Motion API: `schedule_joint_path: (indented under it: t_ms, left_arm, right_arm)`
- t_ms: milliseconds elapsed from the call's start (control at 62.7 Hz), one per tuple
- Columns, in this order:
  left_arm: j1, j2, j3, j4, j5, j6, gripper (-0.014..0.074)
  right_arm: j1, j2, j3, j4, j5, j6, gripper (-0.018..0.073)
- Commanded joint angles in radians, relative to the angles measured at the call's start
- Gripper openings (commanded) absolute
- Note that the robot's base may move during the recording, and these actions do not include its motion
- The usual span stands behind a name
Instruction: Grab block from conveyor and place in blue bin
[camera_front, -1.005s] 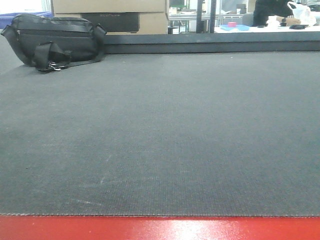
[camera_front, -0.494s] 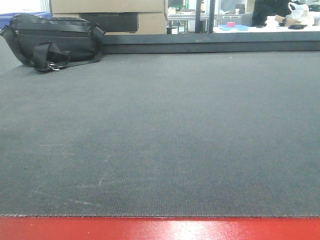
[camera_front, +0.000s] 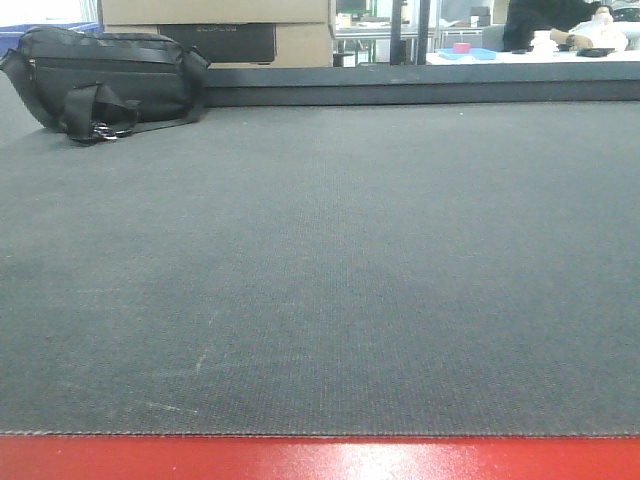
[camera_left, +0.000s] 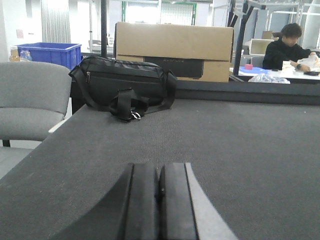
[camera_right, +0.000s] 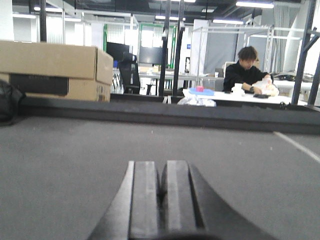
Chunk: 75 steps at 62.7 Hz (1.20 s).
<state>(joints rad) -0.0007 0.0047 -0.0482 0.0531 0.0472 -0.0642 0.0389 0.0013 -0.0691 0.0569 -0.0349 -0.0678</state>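
Hands are being held fully closed and empty over the conveyor counter (camera_front: 320, 270): left hand (camera_left: 160, 172), right hand (camera_right: 163, 170); black bag (camera_front: 100, 80) is being carried at its far-left corner.

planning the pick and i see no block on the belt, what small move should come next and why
Probably just open both grippers and wait. The left gripper and right gripper sit shut, low over the belt, which carries only a bag at its far left corner; no view shows a block to reach for.
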Motion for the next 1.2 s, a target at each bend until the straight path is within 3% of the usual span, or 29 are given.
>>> schedule_joint_path:
  t_ms: [0,239,478,686,925,1052,1180]
  left_arm:
    - [-0.005,-0.005,-0.096,0.019,0.072,0.008,-0.0111]
    - [-0.005,0.188,-0.424,0.067,0.336,0.008,-0.0111]
    - [-0.005,0.582,-0.726,0.063,0.551,0.008,-0.0111]
    - [-0.005,0.929,-0.967,0.062,0.846,0.008,-0.0111]
    - [-0.005,1.176,-1.038,0.062,0.791,0.008,-0.0111]
    - [-0.005,1.249,-1.039,0.02,0.786,0.008,-0.0111]
    - [-0.005,1.29,-1.039,-0.002,0.797,0.008,-0.0111]
  right_arm:
    - [-0.005,-0.001,-0.105,0.005,0.035,-0.002,-0.0162]
    - [-0.005,0.187,-0.456,0.005,0.348,-0.002,-0.0162]
    - [-0.005,0.549,-0.72,0.005,0.586,-0.002,-0.0162]
    - [-0.005,0.847,-0.874,0.005,0.813,-0.002,-0.0162]
    - [-0.005,1.08,-0.92,0.005,1.094,-0.002,-0.0162]
    - [-0.005,1.205,-0.92,0.005,1.228,0.02,-0.0162]
    - [-0.005,1.306,-0.92,0.005,1.236,0.026,-0.0162]
